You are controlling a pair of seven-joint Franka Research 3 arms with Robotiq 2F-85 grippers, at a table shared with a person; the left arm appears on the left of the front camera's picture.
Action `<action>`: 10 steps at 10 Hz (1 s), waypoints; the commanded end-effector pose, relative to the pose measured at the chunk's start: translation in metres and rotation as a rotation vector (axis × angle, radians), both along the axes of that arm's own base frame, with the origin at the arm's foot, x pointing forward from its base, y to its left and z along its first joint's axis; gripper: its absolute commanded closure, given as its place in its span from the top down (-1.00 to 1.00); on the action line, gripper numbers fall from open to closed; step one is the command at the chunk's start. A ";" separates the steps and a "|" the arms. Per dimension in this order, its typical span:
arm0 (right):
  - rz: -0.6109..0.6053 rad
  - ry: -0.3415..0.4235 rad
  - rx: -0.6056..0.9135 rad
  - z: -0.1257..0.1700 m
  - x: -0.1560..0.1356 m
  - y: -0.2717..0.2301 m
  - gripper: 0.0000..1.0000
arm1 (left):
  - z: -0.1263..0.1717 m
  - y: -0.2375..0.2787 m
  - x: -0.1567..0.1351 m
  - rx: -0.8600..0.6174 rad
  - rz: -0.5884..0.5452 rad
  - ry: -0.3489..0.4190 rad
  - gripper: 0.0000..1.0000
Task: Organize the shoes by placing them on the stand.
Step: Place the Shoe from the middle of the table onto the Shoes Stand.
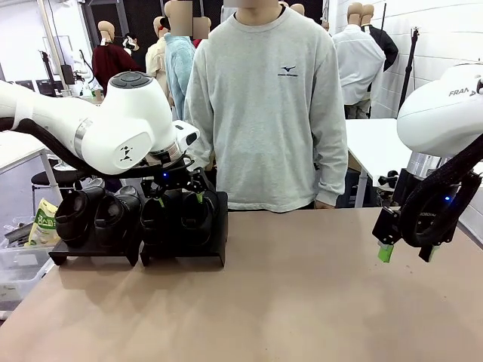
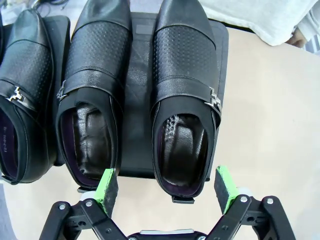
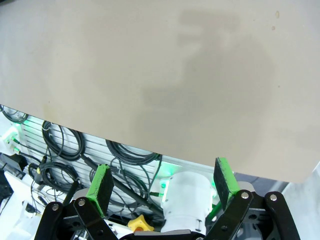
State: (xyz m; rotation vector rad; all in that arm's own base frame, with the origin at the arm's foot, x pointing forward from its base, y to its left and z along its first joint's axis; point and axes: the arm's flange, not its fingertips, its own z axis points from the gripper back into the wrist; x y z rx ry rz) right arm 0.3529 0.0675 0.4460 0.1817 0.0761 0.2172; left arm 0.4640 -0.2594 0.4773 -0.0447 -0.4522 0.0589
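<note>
Several black glossy shoes stand on the two black stands at the table's left. Two shoes [image 1: 75, 215] [image 1: 117, 213] sit on the left stand [image 1: 94, 255], and two more [image 1: 155, 219] [image 1: 198, 215] on the right stand [image 1: 185, 255]. My left gripper [image 1: 179, 197] hovers open over the right pair. From the wrist, the heel of one shoe [image 2: 184, 90] lies between the green pads [image 2: 106, 186] of the left gripper [image 2: 166, 186] without being squeezed. Its mate [image 2: 92, 90] sits beside it on the stand [image 2: 137, 110]. My right gripper [image 1: 407, 253] [image 3: 162, 185] hangs open and empty over the table's right side.
A person in a grey sweatshirt [image 1: 264, 105] stands at the far edge, hands down. A third shoe [image 2: 25, 95] shows on the neighbouring stand. The tan tabletop [image 1: 302, 302] is bare in the middle and right. Cables [image 3: 60, 155] hang below the table's edge.
</note>
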 end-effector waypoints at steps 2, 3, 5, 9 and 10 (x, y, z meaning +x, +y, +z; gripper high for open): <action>0.009 0.004 -0.015 0.001 0.000 -0.002 1.00 | 0.002 -0.001 0.002 -0.001 -0.004 -0.003 1.00; 0.009 0.004 -0.015 0.001 0.000 -0.002 1.00 | 0.002 -0.001 0.002 -0.001 -0.004 -0.003 1.00; 0.009 0.004 -0.015 0.001 0.000 -0.002 1.00 | 0.002 -0.001 0.002 -0.001 -0.004 -0.003 1.00; 0.009 0.004 -0.015 0.001 0.000 -0.002 1.00 | 0.002 -0.001 0.002 -0.001 -0.004 -0.003 1.00; 0.009 0.004 -0.015 0.001 0.000 -0.002 1.00 | 0.002 -0.001 0.002 -0.001 -0.004 -0.003 1.00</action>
